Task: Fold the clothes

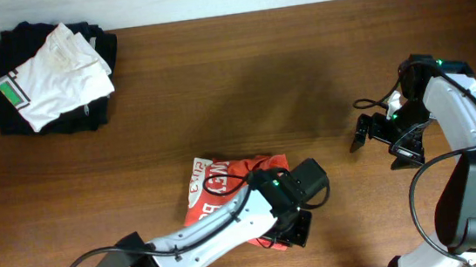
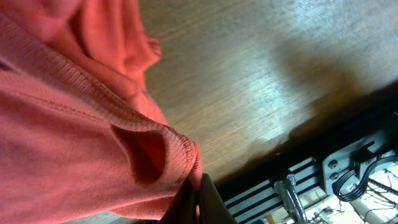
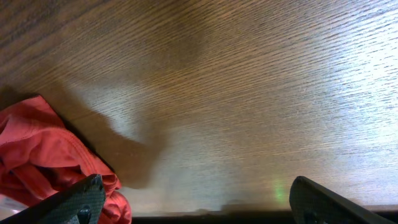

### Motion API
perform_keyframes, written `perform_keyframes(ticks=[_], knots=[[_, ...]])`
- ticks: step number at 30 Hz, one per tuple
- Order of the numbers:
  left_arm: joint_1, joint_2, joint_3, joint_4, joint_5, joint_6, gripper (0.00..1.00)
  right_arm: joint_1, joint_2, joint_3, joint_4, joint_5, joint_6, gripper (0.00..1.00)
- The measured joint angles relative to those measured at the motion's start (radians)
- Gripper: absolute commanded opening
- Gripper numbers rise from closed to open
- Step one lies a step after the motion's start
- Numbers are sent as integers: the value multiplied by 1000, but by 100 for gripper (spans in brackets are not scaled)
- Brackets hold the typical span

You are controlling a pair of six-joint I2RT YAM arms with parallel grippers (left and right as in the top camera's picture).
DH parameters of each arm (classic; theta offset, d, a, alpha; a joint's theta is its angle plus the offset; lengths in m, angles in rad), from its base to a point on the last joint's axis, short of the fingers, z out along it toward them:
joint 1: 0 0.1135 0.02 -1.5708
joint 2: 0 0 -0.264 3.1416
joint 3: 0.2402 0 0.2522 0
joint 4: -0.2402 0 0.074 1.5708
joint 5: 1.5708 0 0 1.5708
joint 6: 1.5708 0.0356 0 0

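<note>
The red-orange T-shirt [image 1: 226,187] with white lettering lies bunched near the table's front edge. My left gripper [image 1: 293,230] is at the shirt's right front corner and is shut on a fold of its hem, seen close up in the left wrist view [image 2: 198,202], where the shirt [image 2: 74,130] fills the left side. My right gripper [image 1: 377,142] is open and empty over bare wood at the right, well apart from the shirt. In the right wrist view its fingers [image 3: 196,205] are spread wide, with the shirt [image 3: 43,155] at the lower left.
A pile of black folded garments [image 1: 44,124] with a white garment with a green patch [image 1: 53,72] on top sits at the back left. The wooden table [image 1: 242,89] spans the view. The front edge lies just below the shirt.
</note>
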Motion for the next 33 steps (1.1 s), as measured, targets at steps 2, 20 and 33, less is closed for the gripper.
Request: perform_keyframes(ticks=[2, 20, 33], knots=[[-11, 1, 0, 0, 3, -11, 43, 0, 0, 0, 0, 0, 0, 98], [253, 60, 172, -60, -100, 35, 81, 0, 0, 0, 0, 0, 0, 98], [247, 171, 172, 76, -75, 86, 26, 0, 0, 0, 0, 0, 0, 98]])
